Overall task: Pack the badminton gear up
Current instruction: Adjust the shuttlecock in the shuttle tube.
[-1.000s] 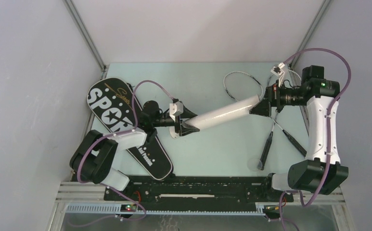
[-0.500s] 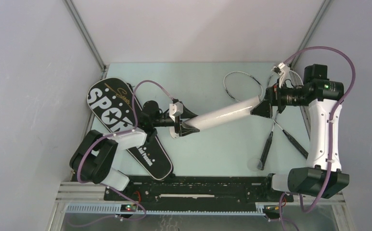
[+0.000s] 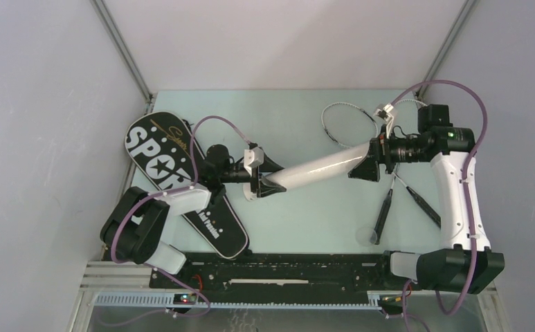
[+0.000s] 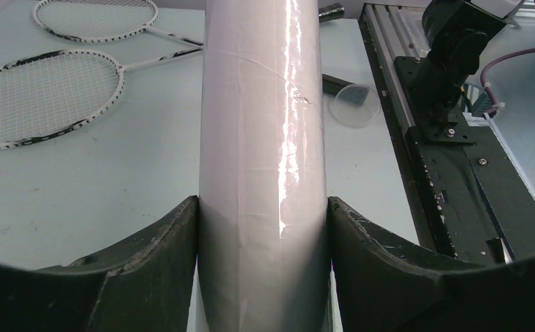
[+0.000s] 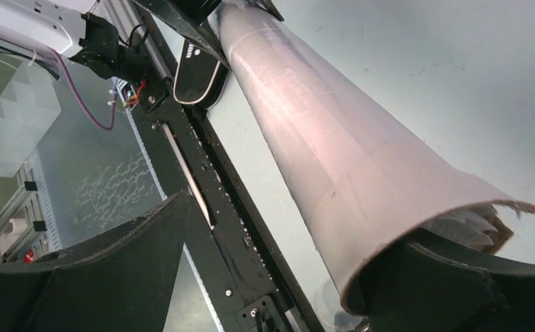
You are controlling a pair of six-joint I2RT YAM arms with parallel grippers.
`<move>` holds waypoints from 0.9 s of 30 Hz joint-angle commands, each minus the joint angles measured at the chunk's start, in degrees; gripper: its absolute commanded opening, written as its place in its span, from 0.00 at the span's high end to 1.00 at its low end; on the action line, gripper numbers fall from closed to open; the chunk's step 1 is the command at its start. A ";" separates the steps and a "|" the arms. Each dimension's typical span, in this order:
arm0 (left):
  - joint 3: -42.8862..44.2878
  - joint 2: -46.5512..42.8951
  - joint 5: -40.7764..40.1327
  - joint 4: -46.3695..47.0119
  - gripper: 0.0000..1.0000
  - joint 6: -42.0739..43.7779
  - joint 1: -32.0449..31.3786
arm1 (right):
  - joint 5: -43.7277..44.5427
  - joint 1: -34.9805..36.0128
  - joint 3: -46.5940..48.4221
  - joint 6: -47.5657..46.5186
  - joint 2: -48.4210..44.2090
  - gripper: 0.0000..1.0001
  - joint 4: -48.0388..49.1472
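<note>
Right fingers point(image 5: 112, 270) slid over one tube point(image 3: 313, 168); two racquets point(image 4: 43, 97), one bag point(image 3: 160, 155).

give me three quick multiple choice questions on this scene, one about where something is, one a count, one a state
1. Where does the black bag lie?
A. at the far right
B. on the table's left side
C. standing upright in the middle

2. How many racquets lie on the table?
A. one
B. three
C. two

3. The left gripper is:
A. shut on the white tube
B. open, holding nothing
C. shut on a shuttlecock

Answers:
1 B, the overhead view shows it flat at the left.
2 C, two strung heads lie side by side.
3 A, both fingers press the tube's sides.
</note>
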 commanded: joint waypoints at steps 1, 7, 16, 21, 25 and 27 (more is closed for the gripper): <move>2.03 -1.70 -0.60 5.18 0.52 -0.52 0.28 | -2.66 3.11 -1.25 3.67 0.03 0.09 2.92; 1.52 -1.90 -0.24 5.26 0.52 -0.15 0.27 | 1.37 2.11 -1.23 3.85 -0.82 0.02 3.87; 1.67 -1.67 0.27 5.29 0.53 0.01 0.32 | 2.66 -5.02 3.95 -2.97 -1.63 0.00 -3.56; 1.67 -1.71 0.38 5.35 0.53 -0.07 0.36 | 2.28 -7.42 5.73 -4.97 -1.52 0.00 -5.67; 1.61 -1.69 0.30 5.35 0.53 -0.04 0.52 | 2.26 -10.25 8.37 -6.65 -1.67 0.00 -7.64; 1.50 -1.86 0.17 5.35 0.53 -0.03 0.69 | 2.48 -12.47 10.23 -7.95 -1.65 0.00 -9.14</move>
